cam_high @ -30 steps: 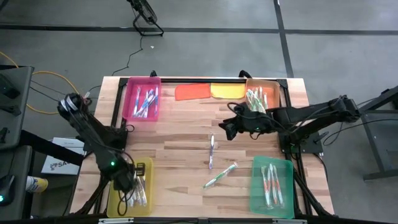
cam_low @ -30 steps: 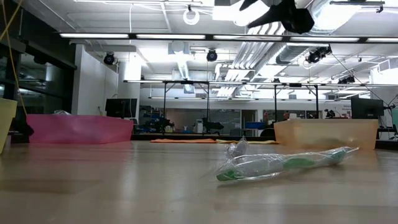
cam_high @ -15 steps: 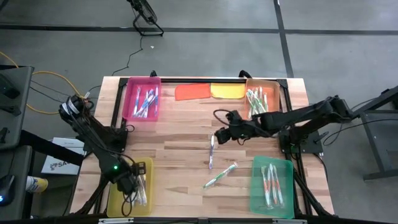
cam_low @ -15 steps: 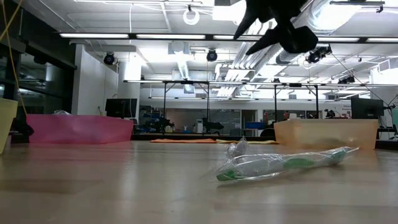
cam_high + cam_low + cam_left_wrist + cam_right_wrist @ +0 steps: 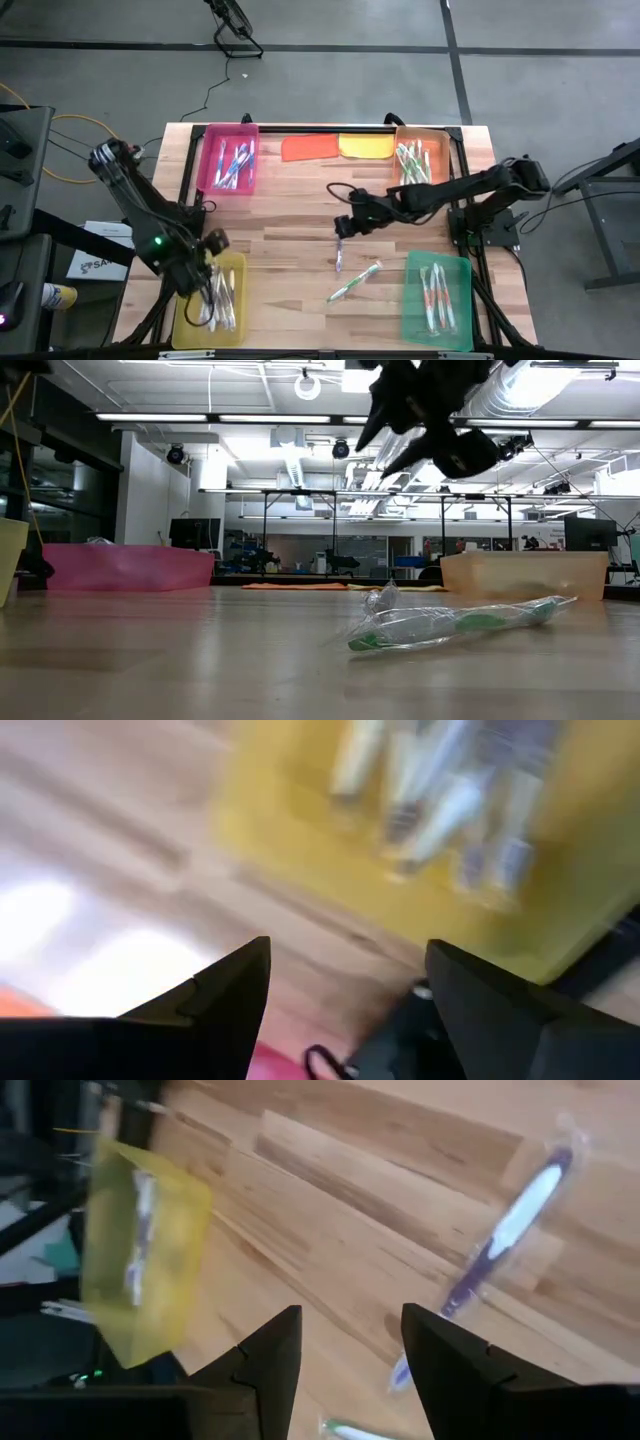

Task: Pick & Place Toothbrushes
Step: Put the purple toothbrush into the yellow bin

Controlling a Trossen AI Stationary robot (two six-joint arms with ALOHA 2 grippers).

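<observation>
1. High view: you have four trays filled. The pink tray (image 5: 230,158) and the orange tray (image 5: 421,156) at the far side, and the yellow tray (image 5: 236,266) and the green tray (image 5: 414,300) at the near side, each hold a bunch of toothbrushes. Two brushes are left loose on the table (image 5: 290,220): a purple toothbrush (image 5: 340,246) mid-table and a green toothbrush (image 5: 354,282) just nearer. The left gripper (image 5: 208,247) is at the yellow tray's far edge and looks empty. The right gripper (image 5: 343,226) hangs right over the purple one's far end.

2. Low view: the green toothbrush (image 5: 455,624), in its clear wrapper, lies flat on the wood. The right gripper (image 5: 400,435) hangs well above the table with its fingers parted and nothing between them.

3. Left wrist view: fingers spread wide, nothing held; the yellow tray (image 5: 300,835) with its brushes sits beyond them, blurred.

4. Right wrist view: fingers apart, empty, with the purple toothbrush (image 5: 495,1240) just ahead.

5. Judgement: you're near the end; two picks remain, and the purple brush looks next.
</observation>
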